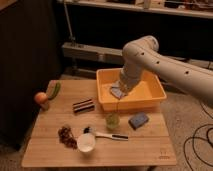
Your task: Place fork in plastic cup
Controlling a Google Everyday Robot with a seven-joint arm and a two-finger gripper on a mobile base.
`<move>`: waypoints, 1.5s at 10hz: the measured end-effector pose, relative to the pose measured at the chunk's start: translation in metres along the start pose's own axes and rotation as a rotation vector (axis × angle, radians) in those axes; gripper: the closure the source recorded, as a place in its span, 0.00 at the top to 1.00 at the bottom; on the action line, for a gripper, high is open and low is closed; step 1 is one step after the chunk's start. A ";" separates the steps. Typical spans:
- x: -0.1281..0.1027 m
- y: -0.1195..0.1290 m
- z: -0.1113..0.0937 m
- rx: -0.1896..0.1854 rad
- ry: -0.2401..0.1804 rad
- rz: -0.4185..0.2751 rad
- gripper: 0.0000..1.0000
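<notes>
Fork (pixel 118 101) hangs from gripper (pixel 119 93), jaws closed on it, above bin's (pixel 150 97) front wall. Carry step; next: shift over green cup (pixel 112 120), lower, release upright inside.

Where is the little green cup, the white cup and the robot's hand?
Green cup (pixel 112 120): camera view, on its front wall, middle of the table.
White cup (pixel 86 142): camera view, on its round rim, near the table's front edge.
Hand (pixel 118 93): camera view, at its tip, over the yellow bin.
</notes>
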 end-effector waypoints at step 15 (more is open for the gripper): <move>-0.029 0.010 0.039 -0.003 0.028 -0.042 0.80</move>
